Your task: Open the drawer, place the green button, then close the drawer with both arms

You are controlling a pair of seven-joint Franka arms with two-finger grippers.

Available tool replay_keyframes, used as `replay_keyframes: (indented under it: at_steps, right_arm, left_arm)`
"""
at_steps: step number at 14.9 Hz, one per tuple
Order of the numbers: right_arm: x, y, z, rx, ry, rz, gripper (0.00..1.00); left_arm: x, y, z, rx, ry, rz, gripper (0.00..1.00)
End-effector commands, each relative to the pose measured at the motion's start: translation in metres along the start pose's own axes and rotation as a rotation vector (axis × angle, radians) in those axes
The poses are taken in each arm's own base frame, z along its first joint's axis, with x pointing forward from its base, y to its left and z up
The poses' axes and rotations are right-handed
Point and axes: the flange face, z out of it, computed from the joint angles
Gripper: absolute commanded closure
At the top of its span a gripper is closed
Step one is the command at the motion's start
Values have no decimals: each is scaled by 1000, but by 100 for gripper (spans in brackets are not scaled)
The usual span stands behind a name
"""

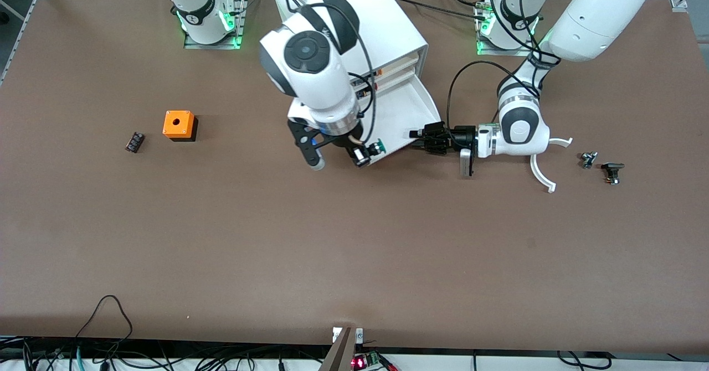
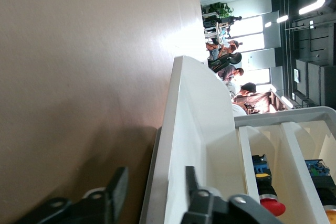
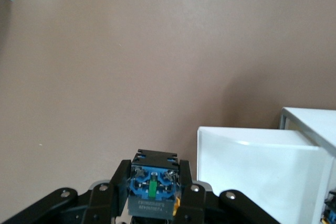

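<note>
The drawer (image 1: 410, 102) stands pulled out of the white cabinet (image 1: 388, 27) toward the front camera. My right gripper (image 1: 363, 155) is shut on the button (image 1: 377, 148), whose green cap shows at the drawer's front corner toward the right arm's end. In the right wrist view the button's blue base (image 3: 152, 187) sits between the fingers, with the drawer (image 3: 257, 166) beside it. My left gripper (image 1: 422, 137) is open at the drawer's other front corner. In the left wrist view its fingers (image 2: 118, 187) straddle the drawer's white wall (image 2: 181, 145).
An orange cube (image 1: 178, 124) and a small black part (image 1: 134, 141) lie toward the right arm's end. Two small dark parts (image 1: 588, 159) (image 1: 612, 171) lie toward the left arm's end. The upper drawers hold a red-and-black part and an orange-and-black one.
</note>
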Motion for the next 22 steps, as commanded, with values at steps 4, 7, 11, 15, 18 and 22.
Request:
replay_keyframes:
  at_steps: [4, 7, 11, 15, 18, 22]
  right_arm:
    - [-63, 25, 64, 4, 18, 17, 100]
    - [-82, 47, 97, -12, 34, -6, 100]
    - [-97, 76, 135, -20, 60, -34, 100]
    - [-99, 77, 135, -20, 55, -30, 0]
    - [-88, 62, 110, 21, 71, -44, 0]
    - [-32, 28, 50, 43, 168, -226, 0]
  left_arm:
    - [34, 18, -30, 60, -40, -46, 0]
    - [56, 29, -56, 131, -101, -70, 0]
    - [87, 48, -101, 196, -190, -46, 0]
    - [116, 99, -136, 323, -324, -151, 0]
    - [141, 145, -160, 568, -432, -265, 0]
    - [151, 173, -143, 860, -467, -438, 0]
